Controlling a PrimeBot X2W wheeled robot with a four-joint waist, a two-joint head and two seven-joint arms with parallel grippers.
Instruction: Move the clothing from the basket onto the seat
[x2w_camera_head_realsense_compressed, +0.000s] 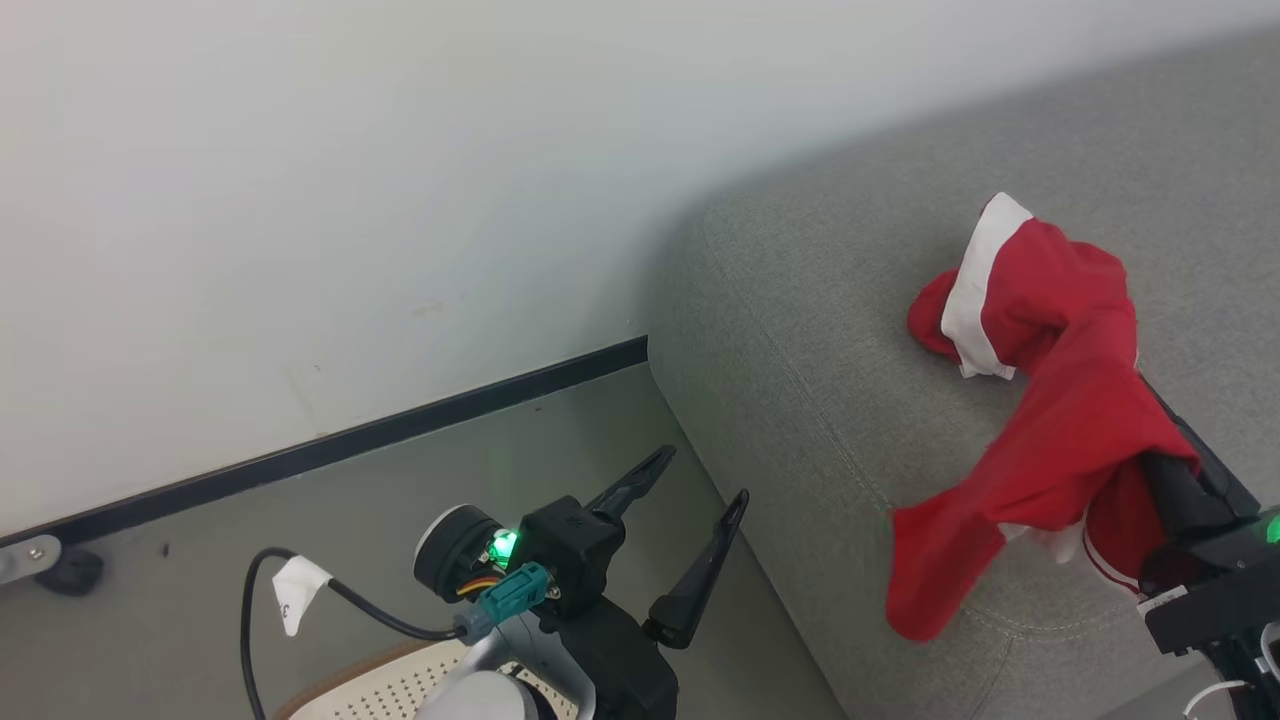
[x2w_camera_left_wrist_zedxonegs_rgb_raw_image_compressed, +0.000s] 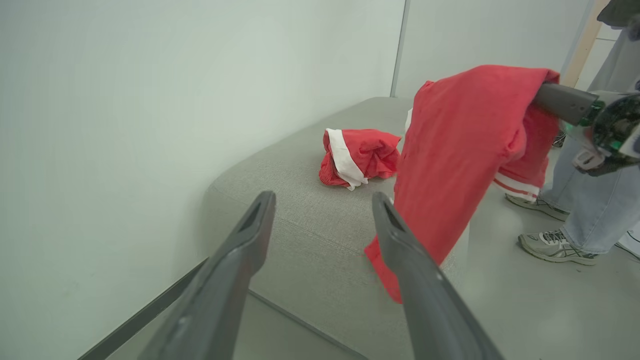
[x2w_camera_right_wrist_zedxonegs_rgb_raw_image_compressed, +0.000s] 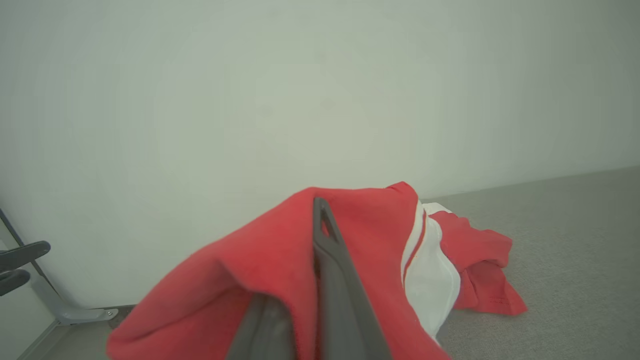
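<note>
- Head view: the left pincer (x2w_camera_head_realsense_compressed: 703, 475) stands spread wide and empty over the floor (x2w_camera_head_realsense_compressed: 200, 610), just beside the seat (x2w_camera_head_realsense_compressed: 800, 330). A sliver of the basket (x2w_camera_head_realsense_compressed: 395, 685) peeks out beneath that arm at the bottom edge.
- Over on the right, the right pincer (x2w_camera_head_realsense_compressed: 1175, 485) is clenched on a red garment (x2w_camera_head_realsense_compressed: 1060, 420), with the cloth draped over its fingers. The low end hangs at the seat's front edge, and contact there is hard to call.
- A red-and-white bundle (x2w_camera_head_realsense_compressed: 985, 290) lies on the seat, touching the held cloth.
- Left wrist view: the left pincer (x2w_camera_left_wrist_zedxonegs_rgb_raw_image_compressed: 324, 200) is wide apart with nothing between its fingers. Beyond it, the bundle (x2w_camera_left_wrist_zedxonegs_rgb_raw_image_compressed: 357, 157) sits on the seat (x2w_camera_left_wrist_zedxonegs_rgb_raw_image_compressed: 300, 220) and the garment (x2w_camera_left_wrist_zedxonegs_rgb_raw_image_compressed: 460, 150) dangles from the right pincer (x2w_camera_left_wrist_zedxonegs_rgb_raw_image_compressed: 560, 102). A person (x2w_camera_left_wrist_zedxonegs_rgb_raw_image_compressed: 590, 210) in jeans and trainers stands at the right.
- Right wrist view: the right pincer (x2w_camera_right_wrist_zedxonegs_rgb_raw_image_compressed: 322, 225) is pinched tight, buried in red cloth (x2w_camera_right_wrist_zedxonegs_rgb_raw_image_compressed: 260, 265), with the bundle (x2w_camera_right_wrist_zedxonegs_rgb_raw_image_compressed: 480, 270) on the seat (x2w_camera_right_wrist_zedxonegs_rgb_raw_image_compressed: 575, 250) ahead.
</note>
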